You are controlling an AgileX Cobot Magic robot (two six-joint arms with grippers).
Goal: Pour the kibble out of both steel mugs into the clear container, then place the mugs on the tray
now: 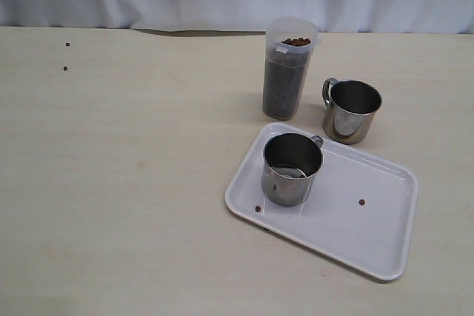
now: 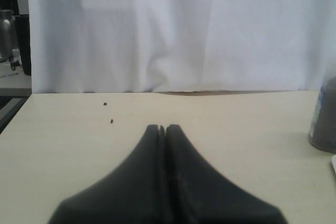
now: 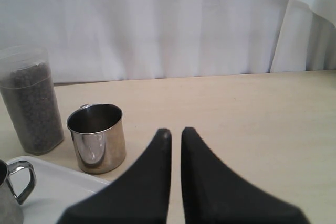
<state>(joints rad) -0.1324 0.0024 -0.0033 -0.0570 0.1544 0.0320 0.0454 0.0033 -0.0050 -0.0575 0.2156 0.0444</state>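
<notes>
The clear container (image 1: 287, 79) stands at the back of the table, filled nearly to the rim with kibble (image 1: 296, 41). One steel mug (image 1: 290, 169) stands upright and empty on the white tray (image 1: 355, 220), at its far left corner. A second steel mug (image 1: 351, 111) stands empty on the table, just right of the container and behind the tray. Neither arm shows in the exterior view. My left gripper (image 2: 163, 128) is shut and empty over bare table. My right gripper (image 3: 176, 131) is shut with a thin slit and holds nothing, right of the table mug (image 3: 97, 137).
Stray pellets lie on the tray (image 1: 361, 202) (image 1: 258, 209) and two more on the table at the far left (image 1: 67, 44) (image 1: 65, 69). A white curtain closes off the back edge of the table.
</notes>
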